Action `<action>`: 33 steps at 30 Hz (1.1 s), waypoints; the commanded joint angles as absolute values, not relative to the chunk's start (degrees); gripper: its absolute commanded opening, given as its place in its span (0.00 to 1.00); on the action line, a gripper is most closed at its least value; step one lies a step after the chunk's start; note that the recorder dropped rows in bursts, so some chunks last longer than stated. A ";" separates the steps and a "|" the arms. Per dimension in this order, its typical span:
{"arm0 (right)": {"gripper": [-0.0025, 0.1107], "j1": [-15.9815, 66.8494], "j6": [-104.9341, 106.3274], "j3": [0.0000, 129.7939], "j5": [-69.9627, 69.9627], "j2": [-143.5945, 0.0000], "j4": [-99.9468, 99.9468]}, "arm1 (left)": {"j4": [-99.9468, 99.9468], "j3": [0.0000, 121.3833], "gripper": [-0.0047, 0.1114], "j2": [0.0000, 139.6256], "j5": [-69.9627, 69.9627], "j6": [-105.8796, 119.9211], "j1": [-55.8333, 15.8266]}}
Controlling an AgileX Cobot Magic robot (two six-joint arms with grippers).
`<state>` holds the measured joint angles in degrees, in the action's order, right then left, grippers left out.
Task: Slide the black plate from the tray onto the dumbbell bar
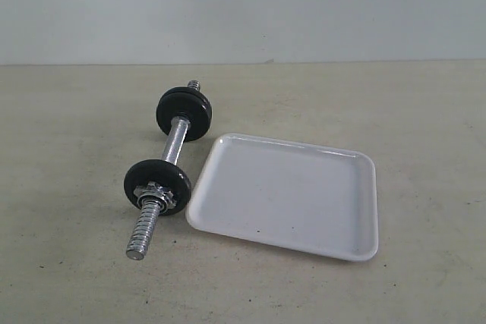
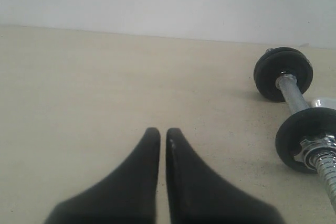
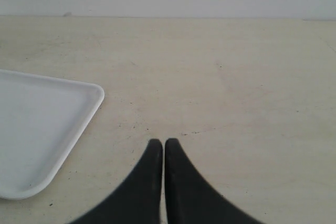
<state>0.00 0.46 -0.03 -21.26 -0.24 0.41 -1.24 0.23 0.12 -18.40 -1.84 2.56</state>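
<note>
Dumbbell bar [image 1: 176, 142] lying on a pale table [image 1: 76, 256], just left of a white tray [image 1: 288, 195] in the exterior view. Two black discs are already threaded on it: a front plate [image 1: 157, 185] with a silver nut [image 1: 156, 196] against its outer face, and a far plate [image 1: 184, 112] near the other end. No plate lies on the tray, so the task looks done; which disc came from it cannot be told. Left gripper [image 2: 163, 132] and right gripper [image 3: 159, 142] each hover over bare table, fingers pressed together, gripping nothing. The plates look like rigid cast metal, probably heavy for their size and awkward to pinch when flat; the raised outer rim seems the best hold. The round bar could roll if nudged.
</note>
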 commanded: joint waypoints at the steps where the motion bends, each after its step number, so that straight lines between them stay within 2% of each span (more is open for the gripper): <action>1: 0.02 0.00 0.37 0.00 -20.39 0.00 0.56 | -1.64 0.00 0.08 0.00 -18.14 -1.62 2.16; 33: 0.02 0.00 0.37 0.00 -20.39 0.00 0.56 | -1.64 0.00 0.08 0.00 -18.14 -1.62 1.28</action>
